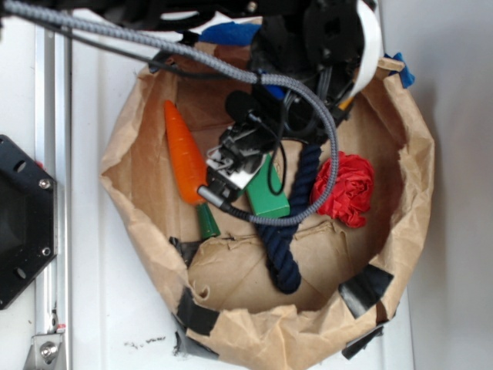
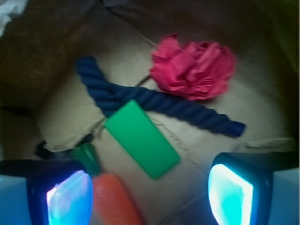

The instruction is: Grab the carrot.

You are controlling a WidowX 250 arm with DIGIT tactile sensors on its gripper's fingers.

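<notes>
From my remote station I look into the brown paper bag, rolled down like a bowl, on the white table. At the left side of it lies the smooth orange toy carrot with its short dark green stem. The pointed end is toward the bag wall and the stem toward the middle fold. Just beside the carrot, to its right, hangs the black gripper. In the wrist view its two fingers stand apart with nothing between them, and the carrot is close to the left finger, not clamped. Next comes the flat green rectangular block, lying partly over the dark blue twisted rope. Most to the right is the red ball of wrinkled paper, near the rope.
</notes>
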